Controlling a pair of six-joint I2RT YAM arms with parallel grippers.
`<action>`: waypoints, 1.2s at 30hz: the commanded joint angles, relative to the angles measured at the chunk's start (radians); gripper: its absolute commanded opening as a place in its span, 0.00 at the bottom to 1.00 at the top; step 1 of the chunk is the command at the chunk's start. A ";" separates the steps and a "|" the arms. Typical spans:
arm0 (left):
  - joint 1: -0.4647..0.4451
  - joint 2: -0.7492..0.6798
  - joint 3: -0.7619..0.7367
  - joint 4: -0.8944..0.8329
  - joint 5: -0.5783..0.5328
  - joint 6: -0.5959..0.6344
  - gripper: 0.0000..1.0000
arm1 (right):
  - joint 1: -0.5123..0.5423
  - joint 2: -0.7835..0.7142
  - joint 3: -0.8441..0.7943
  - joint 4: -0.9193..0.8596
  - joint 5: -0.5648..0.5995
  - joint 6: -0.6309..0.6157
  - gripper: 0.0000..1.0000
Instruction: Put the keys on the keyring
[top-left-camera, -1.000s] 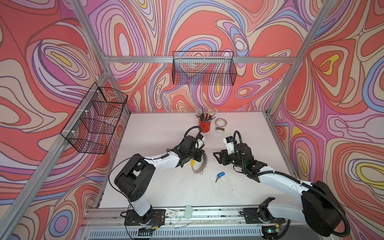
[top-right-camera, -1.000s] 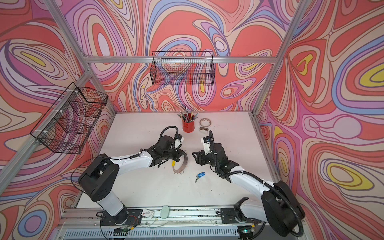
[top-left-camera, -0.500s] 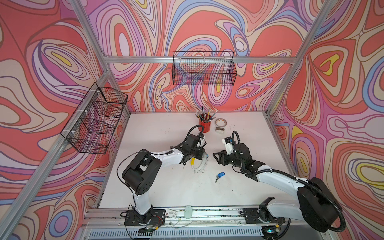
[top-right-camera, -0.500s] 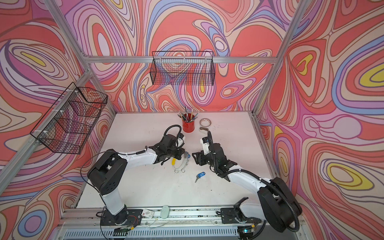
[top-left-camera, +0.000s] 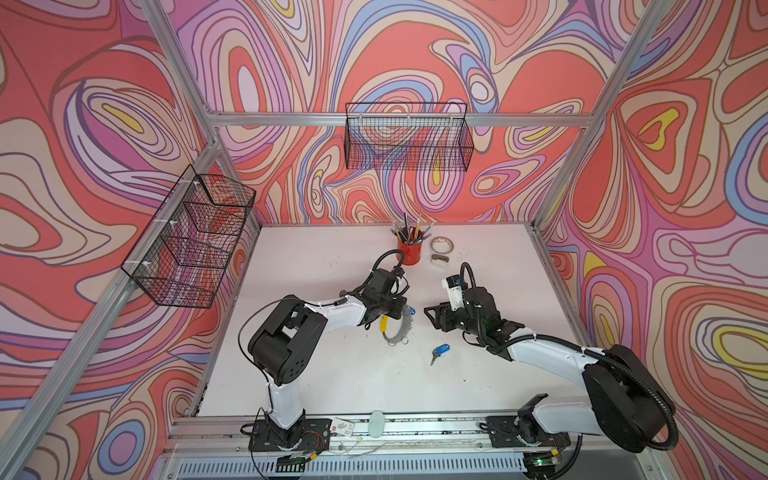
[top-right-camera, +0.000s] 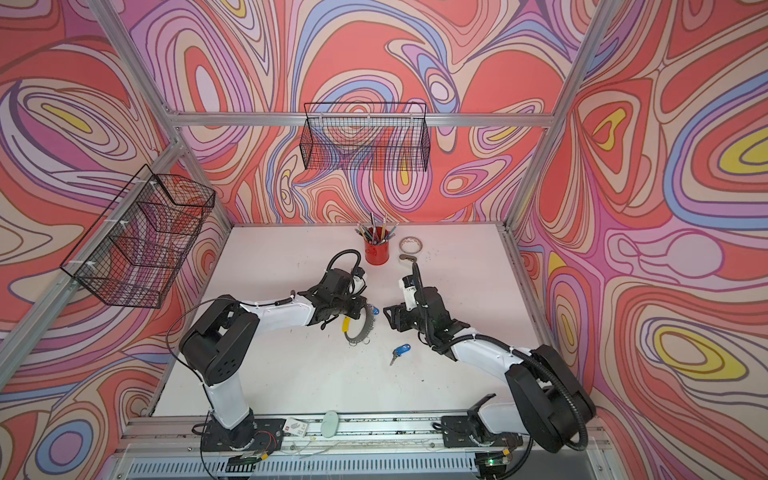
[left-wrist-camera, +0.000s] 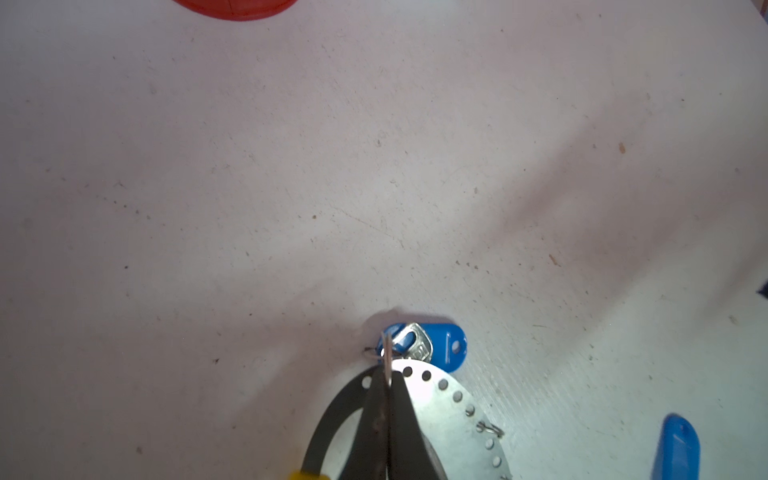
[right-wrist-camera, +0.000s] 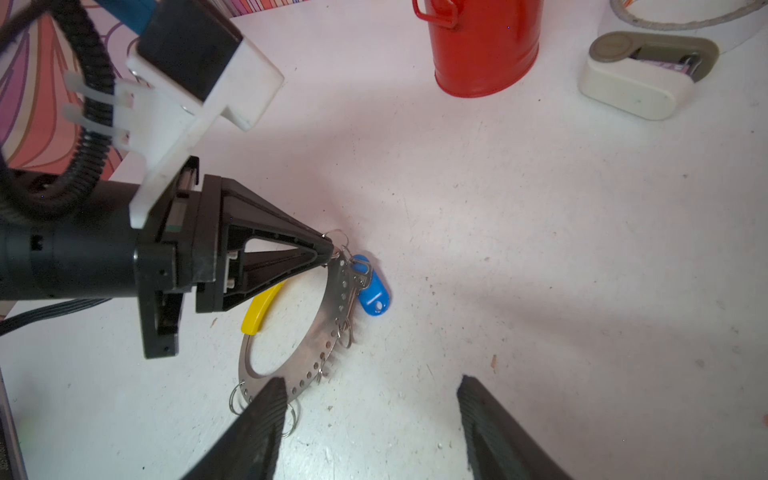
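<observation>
A white counter (top-left-camera: 332, 257) stands inside swirl-patterned walls. Near its middle, the left pincer (right-wrist-camera: 328, 249) is pressed together on the rim of the keyring (right-wrist-camera: 322, 332) and holds the hoop tilted. A blue-tagged key (right-wrist-camera: 374, 291) sits against the hoop's outer edge, just beside those tips. The right pincer (right-wrist-camera: 370, 386) is spread and empty, near the hoop. The second key (top-left-camera: 441, 351) lies loose on the counter, nearer the front edge.
</observation>
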 joint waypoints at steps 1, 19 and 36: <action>0.009 0.017 0.031 -0.021 -0.022 0.005 0.04 | -0.001 0.015 -0.014 0.028 0.002 0.002 0.70; 0.039 -0.083 -0.035 0.004 -0.004 -0.093 0.35 | -0.001 0.035 -0.001 0.019 -0.003 0.001 0.69; -0.113 -0.576 -0.333 -0.291 -0.014 0.212 0.45 | -0.001 0.012 0.003 -0.006 0.003 0.027 0.68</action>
